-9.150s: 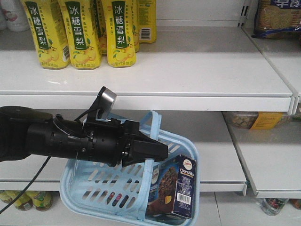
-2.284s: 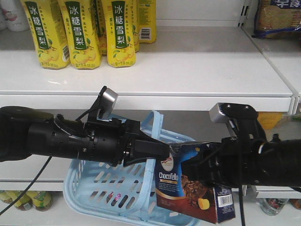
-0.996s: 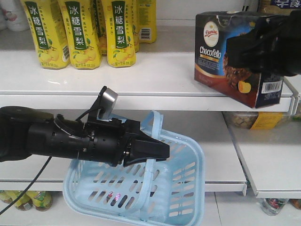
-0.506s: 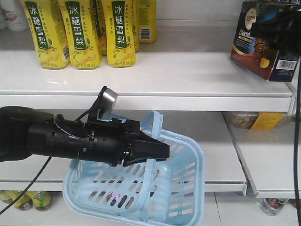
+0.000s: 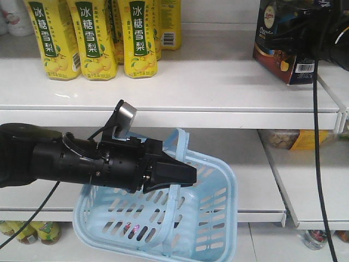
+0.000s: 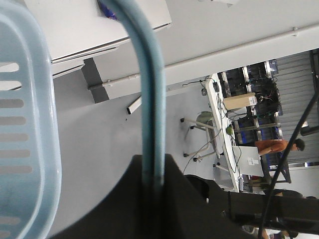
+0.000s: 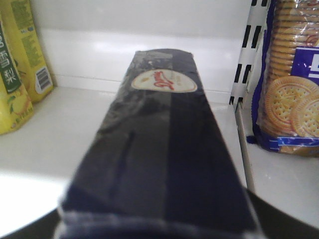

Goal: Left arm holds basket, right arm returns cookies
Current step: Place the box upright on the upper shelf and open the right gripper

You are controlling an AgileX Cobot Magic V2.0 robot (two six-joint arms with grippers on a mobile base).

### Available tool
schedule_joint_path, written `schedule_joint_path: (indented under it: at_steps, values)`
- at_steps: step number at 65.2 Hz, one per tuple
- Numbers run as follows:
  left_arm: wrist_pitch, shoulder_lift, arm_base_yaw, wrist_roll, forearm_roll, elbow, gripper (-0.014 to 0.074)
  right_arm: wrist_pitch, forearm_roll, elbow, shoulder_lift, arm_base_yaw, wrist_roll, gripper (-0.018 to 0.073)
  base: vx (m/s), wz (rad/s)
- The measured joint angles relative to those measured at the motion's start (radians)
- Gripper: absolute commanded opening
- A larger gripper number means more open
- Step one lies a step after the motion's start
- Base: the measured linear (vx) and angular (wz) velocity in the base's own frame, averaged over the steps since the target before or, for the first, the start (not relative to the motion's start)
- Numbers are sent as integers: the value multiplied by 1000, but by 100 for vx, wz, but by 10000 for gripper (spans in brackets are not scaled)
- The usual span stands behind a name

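The light blue basket [image 5: 210,218] hangs in front of the lower shelf by its loop handle [image 6: 149,89]. My left gripper [image 5: 182,176] is shut on that handle, and in the left wrist view its black jaws close round the strap. No box shows inside the basket. The cookies [image 5: 277,52], a dark box with a round white logo [image 7: 163,80], are tilted over the right end of the upper shelf [image 5: 218,93]. My right gripper [image 5: 299,37] is shut on the box from the right. I cannot tell whether the box touches the shelf.
Yellow drink bottles [image 5: 92,38] stand at the upper shelf's left and back. A blue-wrapped packet of pale biscuits [image 7: 291,94] stands beside a slotted upright [image 7: 247,55], right of the cookies. A black cable [image 5: 316,142] hangs from the right arm. Jars [image 5: 32,232] sit on the lowest level.
The right arm lifted the cookies out of the basket to the upper shelf's right end; over the last second the box went higher and deeper. Left arm and basket stayed still.
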Motion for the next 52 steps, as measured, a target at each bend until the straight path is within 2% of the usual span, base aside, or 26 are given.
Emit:
schedule_joint_path:
  at_steps: [8, 17, 52]
  values:
    - [0, 0, 0, 0, 0, 0, -6, 26, 0, 0, 9, 0, 0, 515, 0, 0]
    - [0, 0, 0, 0, 0, 0, -6, 47, 0, 0, 3, 0, 0, 593, 0, 0]
    - [0, 0, 0, 0, 0, 0, -6, 252, 3, 1, -129, 0, 0, 590, 0, 0]
